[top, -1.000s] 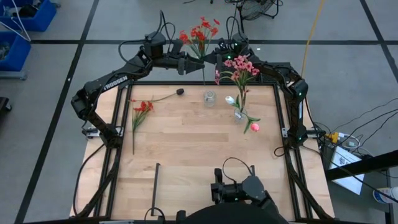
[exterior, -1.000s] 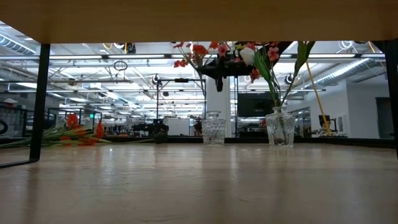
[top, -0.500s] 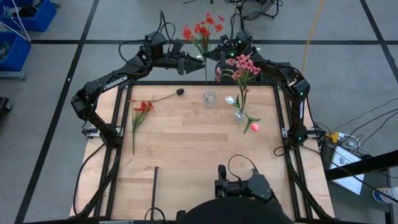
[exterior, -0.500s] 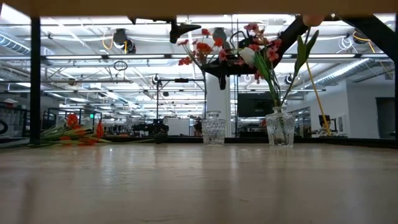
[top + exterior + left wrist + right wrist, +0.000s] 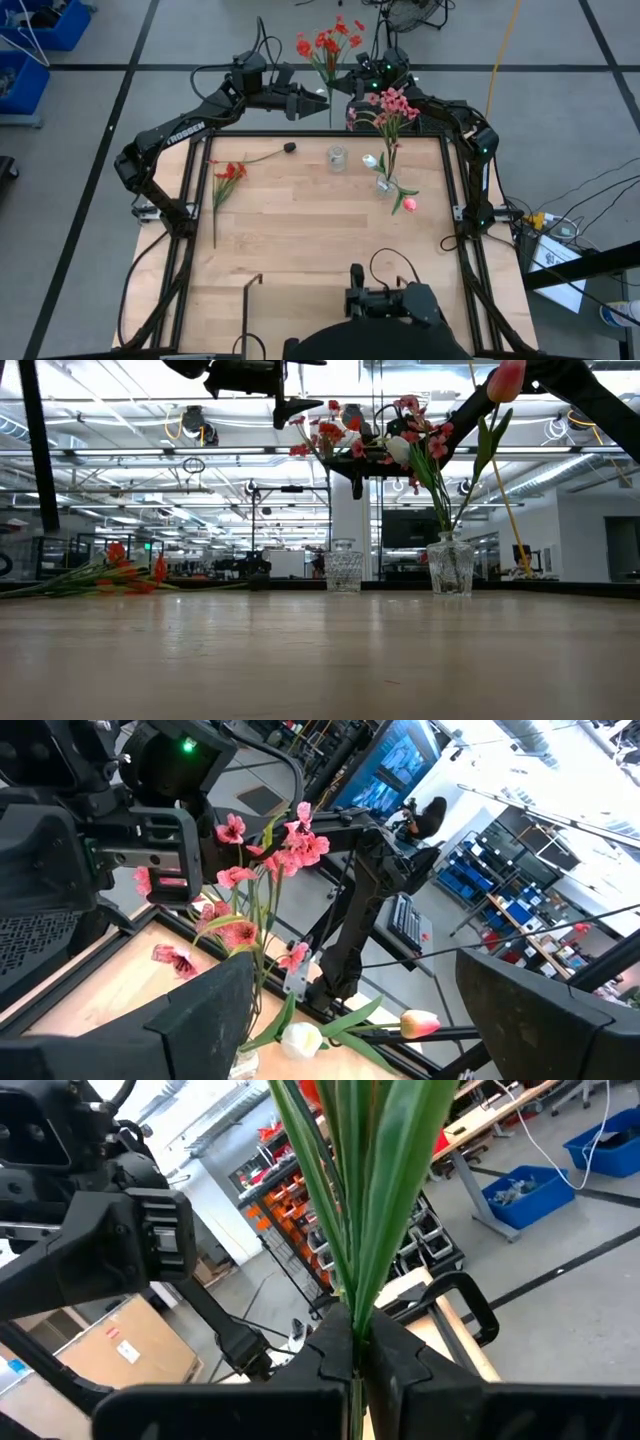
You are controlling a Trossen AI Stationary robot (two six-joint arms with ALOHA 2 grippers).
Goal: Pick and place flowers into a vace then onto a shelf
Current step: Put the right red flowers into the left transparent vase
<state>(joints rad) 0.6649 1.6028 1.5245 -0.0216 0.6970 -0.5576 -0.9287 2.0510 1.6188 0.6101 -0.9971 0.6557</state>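
Observation:
My right gripper (image 5: 343, 97) is shut on a red-blossom spray (image 5: 326, 44), high over the table's far edge and above the empty glass vase (image 5: 337, 157). My left gripper (image 5: 312, 101) hovers open just left of that stem, touching nothing. A second vase (image 5: 385, 184) holds pink sprays (image 5: 390, 104), a white tulip bud (image 5: 369, 160) and a pink-red tulip bud (image 5: 408, 204). Another red spray (image 5: 228, 172) lies flat on the table's left part. Of the shelf I see only a black upright (image 5: 30, 450) and a thin rail (image 5: 245, 300). My right gripper pinches the red spray's bundled green stalks (image 5: 355, 1305) between its two fingers (image 5: 335, 1360), below the leaves. The fingers lie across the stalks, coming roughly level from the table's right. The spray is lifted clear and stands about upright, blossoms (image 5: 320, 432) above the gripper.
A small black object (image 5: 289, 147) lies at the far left, to the right of the loose spray's blossoms. A dark device with a cable (image 5: 390, 300) sits at the near edge. Black frame bars (image 5: 452, 200) run along the table's sides. The table's middle shows bare wood (image 5: 310, 230).
My right gripper has risen a little, carrying the red spray higher over the empty vase. In the low view the light-wood board that crossed the top of the picture has gone up out of sight; only its black upright shows.

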